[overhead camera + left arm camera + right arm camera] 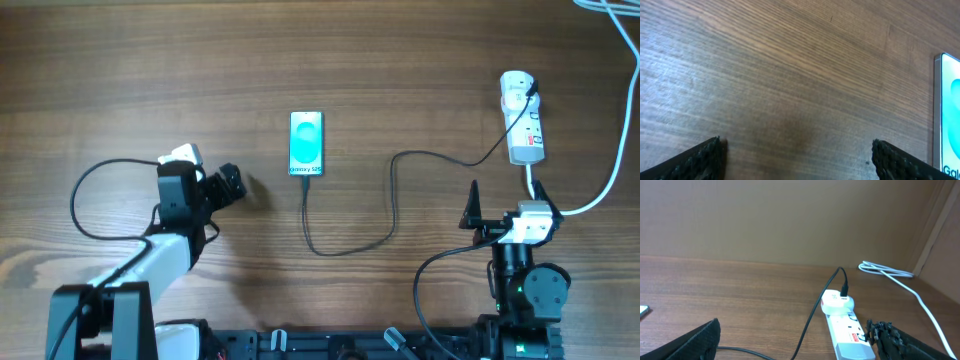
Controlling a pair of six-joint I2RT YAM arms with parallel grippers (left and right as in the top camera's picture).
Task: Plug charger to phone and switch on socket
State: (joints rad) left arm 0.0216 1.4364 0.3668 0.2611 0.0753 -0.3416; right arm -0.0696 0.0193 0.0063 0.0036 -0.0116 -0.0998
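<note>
Your left fingers (230,185) stand wide apart with nothing between them; from the left wrist view only bare wood grain shows in the gap. Your right fingers (471,208) are spread just as wide and also empty. Both pairs sit over a brown wood-grain tabletop (150,70), and the right wrist view shows a plain beige wall (765,215) rising behind its far edge.

Your left arm (165,250) reaches up from the near left corner and bends so the fingers point to the right, low over the wood. Your right arm (525,285) stands at the near right, its fingers pointing away from you.

The phone (306,143) lies flat, cyan screen up, to the right of your left fingers, near but apart from them. The charger (393,200) runs from the phone's near short edge down into a loop, then up and across to the socket (523,125); you cannot tell whether its tip is seated in the phone. The socket lies just ahead of your right fingers, lengthwise away from you, with a black plug (844,289) at its far end. A white cord (888,271) trails from the socket's near end off to the far right corner
</note>
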